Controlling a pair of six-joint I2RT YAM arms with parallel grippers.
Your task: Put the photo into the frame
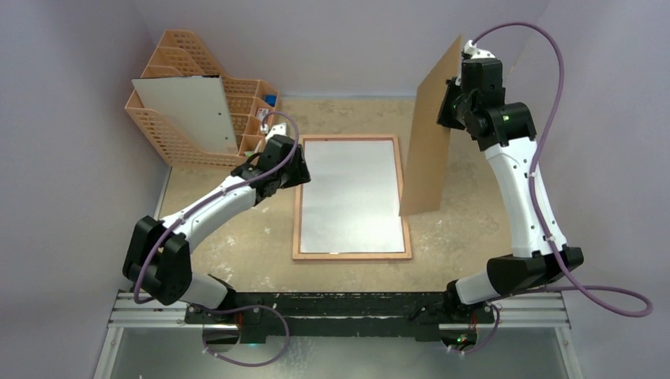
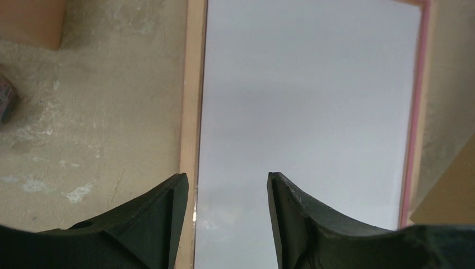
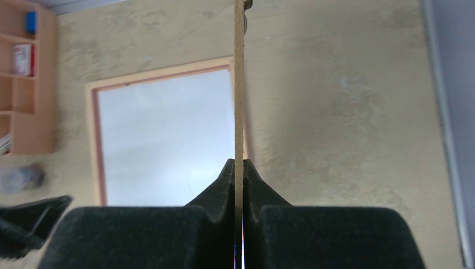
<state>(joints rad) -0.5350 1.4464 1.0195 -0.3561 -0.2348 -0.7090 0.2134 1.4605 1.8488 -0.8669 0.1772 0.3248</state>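
The left hand [image 1: 294, 170], fingers partly open, hovers over the left edge of the frame [image 1: 351, 255]. The frame lies on the table [image 1: 474, 237] with the photo [image 1: 351, 193] inside it, white side up. The right hand [image 1: 450, 106] pinches the upright board [image 1: 430, 150].

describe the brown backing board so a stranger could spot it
Find the peach frame lying flat in the centre. Just right of it, the right claw holds the brown backing board upright by its top edge. It is the only brown sheet in view.

Right gripper [image 1: 452, 106] grips board [image 1: 430, 142] upright, board hanging below it. Left gripper [image 1: 301, 172] over left edge of frame [image 1: 351, 256]; photo [image 1: 351, 197] white side up, just beyond its tips.
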